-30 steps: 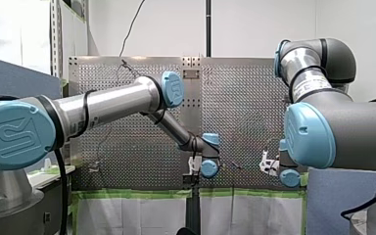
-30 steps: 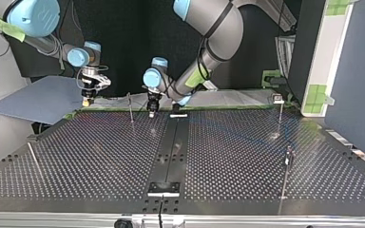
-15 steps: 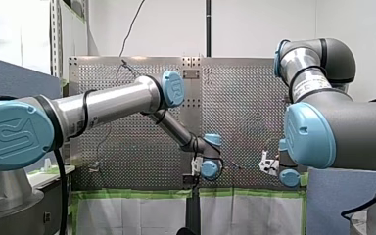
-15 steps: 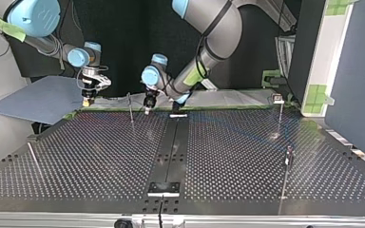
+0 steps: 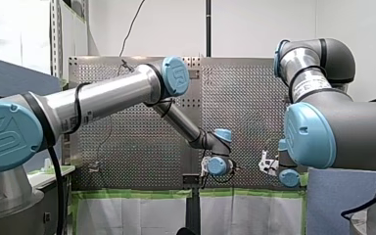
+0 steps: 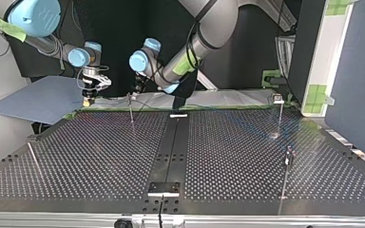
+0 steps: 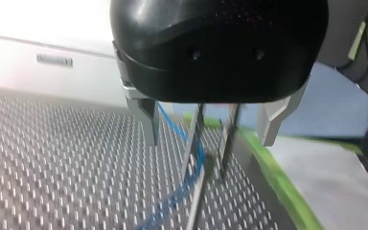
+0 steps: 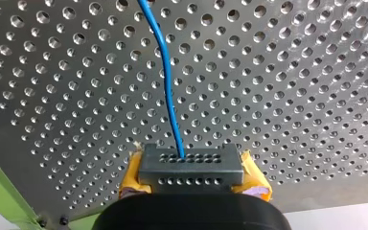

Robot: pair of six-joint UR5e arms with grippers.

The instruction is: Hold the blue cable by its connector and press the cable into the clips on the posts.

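In the right wrist view my right gripper (image 8: 191,181), with yellow pads (image 8: 130,178), is shut on a grey connector (image 8: 191,165). The blue cable (image 8: 167,86) runs from it ahead over the perforated table. In the top view this gripper (image 6: 89,99) hangs at the far left edge of the table. My left gripper (image 7: 211,141) stands open, its metal fingers (image 7: 149,120) either side of a thin post (image 7: 194,143) and the blue cable (image 7: 199,155). In the top view my left gripper (image 6: 135,91) is right above the post (image 6: 130,108) at the back left.
More thin posts stand at the top view's right (image 6: 280,111) and front right (image 6: 287,161), and one leans at the left (image 6: 33,159). A black strip (image 6: 171,147) runs down the table's middle. Green tape (image 7: 278,182) edges the table beside the left gripper.
My left arm has swung from the middle strip toward the top view's left and now hangs over the back left post. My right arm has stayed still.
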